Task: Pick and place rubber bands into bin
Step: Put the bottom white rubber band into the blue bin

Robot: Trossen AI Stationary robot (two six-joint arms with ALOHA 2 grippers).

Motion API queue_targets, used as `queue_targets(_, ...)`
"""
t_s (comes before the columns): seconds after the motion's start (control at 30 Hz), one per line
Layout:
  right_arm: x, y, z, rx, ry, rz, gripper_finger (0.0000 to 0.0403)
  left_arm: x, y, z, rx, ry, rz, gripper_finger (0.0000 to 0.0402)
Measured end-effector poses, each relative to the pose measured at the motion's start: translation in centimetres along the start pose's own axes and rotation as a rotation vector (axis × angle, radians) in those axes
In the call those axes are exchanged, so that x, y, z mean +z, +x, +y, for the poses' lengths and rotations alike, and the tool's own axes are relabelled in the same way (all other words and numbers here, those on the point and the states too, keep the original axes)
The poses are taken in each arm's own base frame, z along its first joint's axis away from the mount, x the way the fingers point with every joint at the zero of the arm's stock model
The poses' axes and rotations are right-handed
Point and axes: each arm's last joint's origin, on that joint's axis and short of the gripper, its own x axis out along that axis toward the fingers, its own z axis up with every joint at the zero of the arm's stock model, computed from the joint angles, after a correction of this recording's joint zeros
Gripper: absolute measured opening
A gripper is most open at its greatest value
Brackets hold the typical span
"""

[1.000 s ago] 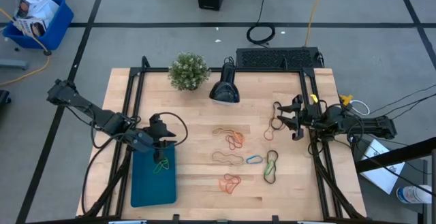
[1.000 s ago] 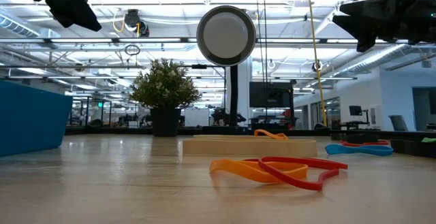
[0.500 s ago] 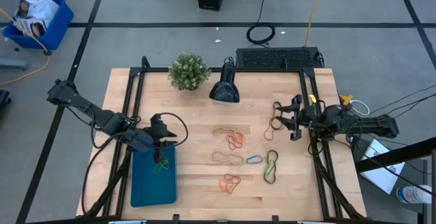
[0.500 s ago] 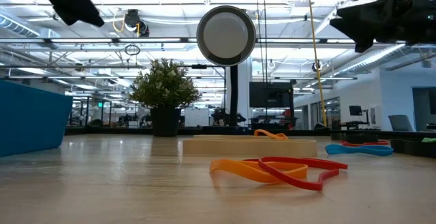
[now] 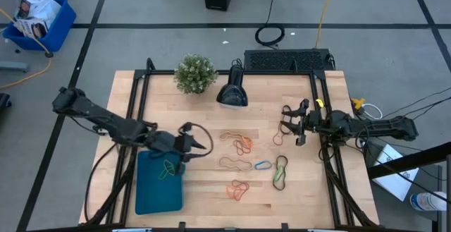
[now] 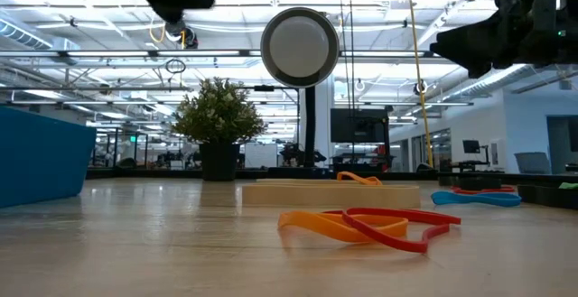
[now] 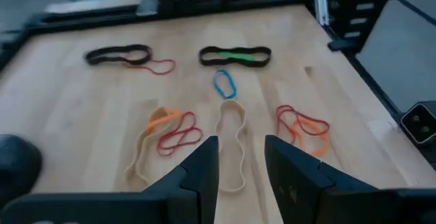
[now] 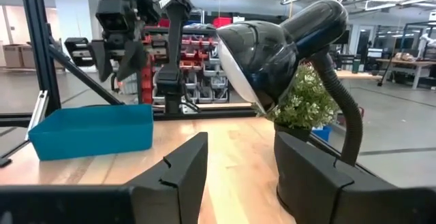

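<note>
Our left gripper (image 5: 206,146) hangs just past the bin's (image 5: 151,193) top right corner, on the side toward the loose bands, with its fingers (image 7: 204,169) parted and nothing between them. In the left wrist view the gap between the fingers frames a tan band (image 7: 231,132) lying on the table (image 5: 204,190), with an orange and red tangle (image 7: 170,130) just beside it. One green band (image 5: 168,169) already lies inside the bin, near its upper end.

The rest of the rubber bands lie well to the right of the bin: an orange and red pair (image 5: 242,143) nearest our gripper, a tan one (image 5: 236,163) below it, an orange cluster (image 5: 237,188) lower again, then a small blue loop (image 5: 263,165) and a green and dark band (image 5: 280,171) farther from the bin.

We judge the step in hand to be the reach for the next band. To do it well, we should centre one strand of a single loop between the fingers, come down low enough to get under the thin rubber, and avoid the overlapping tangle, where we could drag two bands along or snag one.

Our right gripper (image 5: 294,125) waits far from the bin near the opposite table edge, also unclenched and empty, beside a dark band (image 5: 285,127) and facing the lamp (image 8: 272,43) and the plant (image 8: 310,98).
</note>
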Motion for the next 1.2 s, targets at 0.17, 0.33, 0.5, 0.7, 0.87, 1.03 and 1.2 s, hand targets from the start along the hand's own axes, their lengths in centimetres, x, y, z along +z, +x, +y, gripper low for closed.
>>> queue_targets(0.17,0.0,0.0,0.0,0.0,0.039,0.004,0.0164,-1.4,3.1,1.1,-0.026,0.001,0.087,0.0127)
queue_targets(0.33,-0.1,0.0,0.0,0.0,0.053,0.012,0.0164,-2.2,6.1,1.5,-0.077,-0.013,0.126,0.0127)
queue_targets(0.5,-0.1,0.0,0.0,0.0,0.054,0.009,0.0164,-2.3,9.0,1.3,-0.1,0.004,0.238,0.0127)
queue_targets(0.7,-0.1,0.0,0.0,0.0,0.078,0.01,0.0164,-2.5,12.2,1.0,-0.1,0.037,0.396,0.0127)
queue_targets(0.87,-0.2,0.0,0.0,0.0,0.097,0.019,0.0164,-2.2,14.0,0.7,-0.153,0.069,0.436,0.0127)
queue_targets(1.03,-0.3,0.0,0.0,0.0,0.096,0.027,0.0164,-2.2,14.6,0.6,-0.176,0.058,0.532,0.0127)
queue_targets(1.2,-0.5,0.1,0.0,0.0,0.092,0.047,0.0164,-2.8,15.6,0.6,-0.173,0.055,0.576,0.0127)
